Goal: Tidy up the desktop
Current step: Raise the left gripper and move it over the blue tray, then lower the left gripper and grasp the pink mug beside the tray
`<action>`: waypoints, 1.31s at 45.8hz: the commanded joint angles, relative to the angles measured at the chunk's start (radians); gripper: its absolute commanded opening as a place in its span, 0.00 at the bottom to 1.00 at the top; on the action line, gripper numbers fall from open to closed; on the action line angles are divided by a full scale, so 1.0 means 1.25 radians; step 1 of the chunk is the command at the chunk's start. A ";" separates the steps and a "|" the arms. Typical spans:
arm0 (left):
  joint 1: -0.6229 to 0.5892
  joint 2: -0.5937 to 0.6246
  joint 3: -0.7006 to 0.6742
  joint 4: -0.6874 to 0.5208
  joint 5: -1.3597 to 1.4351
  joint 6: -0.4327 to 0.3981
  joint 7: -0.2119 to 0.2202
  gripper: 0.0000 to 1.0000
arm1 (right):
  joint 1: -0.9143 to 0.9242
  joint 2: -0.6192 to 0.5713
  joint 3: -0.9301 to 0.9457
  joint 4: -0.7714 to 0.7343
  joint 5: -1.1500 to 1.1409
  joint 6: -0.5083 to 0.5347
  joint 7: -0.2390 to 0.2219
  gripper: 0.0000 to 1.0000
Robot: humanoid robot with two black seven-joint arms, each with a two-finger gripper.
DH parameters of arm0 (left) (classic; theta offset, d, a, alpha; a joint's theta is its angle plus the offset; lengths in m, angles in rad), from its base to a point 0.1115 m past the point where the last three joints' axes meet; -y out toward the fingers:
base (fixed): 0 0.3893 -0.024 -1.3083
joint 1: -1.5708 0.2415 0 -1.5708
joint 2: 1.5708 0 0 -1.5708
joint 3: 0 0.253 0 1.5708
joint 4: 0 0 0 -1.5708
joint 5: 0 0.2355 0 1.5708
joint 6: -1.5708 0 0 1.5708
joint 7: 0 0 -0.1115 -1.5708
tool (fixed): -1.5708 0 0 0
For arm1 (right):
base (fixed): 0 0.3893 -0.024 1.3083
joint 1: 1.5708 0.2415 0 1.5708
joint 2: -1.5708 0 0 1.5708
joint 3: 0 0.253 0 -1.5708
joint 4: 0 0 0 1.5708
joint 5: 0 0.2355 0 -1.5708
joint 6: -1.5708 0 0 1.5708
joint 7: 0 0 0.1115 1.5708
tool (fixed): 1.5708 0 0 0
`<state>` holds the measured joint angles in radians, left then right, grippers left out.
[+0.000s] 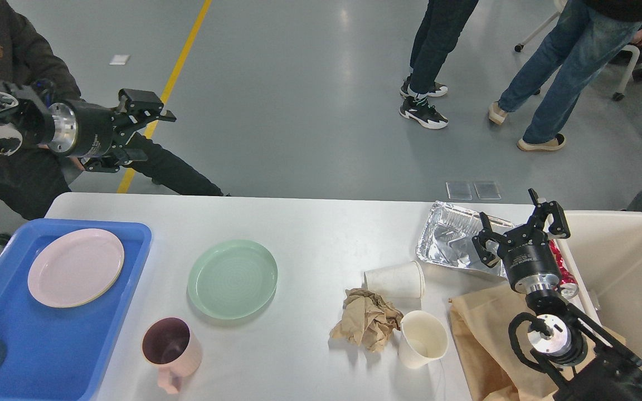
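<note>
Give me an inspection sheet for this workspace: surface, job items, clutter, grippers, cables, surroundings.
Surface: white desktop, no spills seen.
Job's things: pink plate in the blue tray; green plate and pink mug on the desktop.
Clutter: crumpled brown paper, paper cup on its side, upright paper cup, foil tray, brown paper bag, red item partly hidden behind the right arm.
Grippers: left gripper raised beyond the table's far left edge, holding nothing, jaw state unclear; right gripper open, empty, over the foil tray.
Cables: black cable loops at the right wrist.
Surroundings: beige bin at right; people seated and standing beyond the table.
</note>
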<state>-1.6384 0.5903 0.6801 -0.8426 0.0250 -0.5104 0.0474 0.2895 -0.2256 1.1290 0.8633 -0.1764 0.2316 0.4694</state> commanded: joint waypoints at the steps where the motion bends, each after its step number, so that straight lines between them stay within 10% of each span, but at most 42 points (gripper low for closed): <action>1: -0.099 -0.076 0.139 -0.016 -0.009 -0.006 0.005 0.97 | 0.000 0.000 0.000 0.000 0.000 0.000 0.000 1.00; 19: -0.542 -0.481 0.592 -0.398 -0.214 -0.105 -0.004 0.97 | -0.001 0.000 0.000 -0.001 0.000 0.000 0.000 1.00; 29: -0.715 -0.487 0.613 -0.644 -0.283 -0.105 -0.004 0.97 | 0.000 0.001 0.000 -0.002 0.000 0.000 0.000 1.00; 48: -0.685 -0.406 0.713 -0.668 -0.308 -0.123 -0.022 0.97 | -0.001 0.000 0.000 -0.001 0.000 0.000 0.000 1.00; 60: -0.495 -0.348 0.672 -0.648 -0.297 -0.065 -0.015 0.94 | -0.001 0.000 0.000 -0.001 0.000 0.000 0.000 1.00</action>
<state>-2.3600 0.1235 1.5417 -1.6552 -0.3578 -0.6440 0.0213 0.2896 -0.2255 1.1290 0.8624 -0.1764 0.2316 0.4694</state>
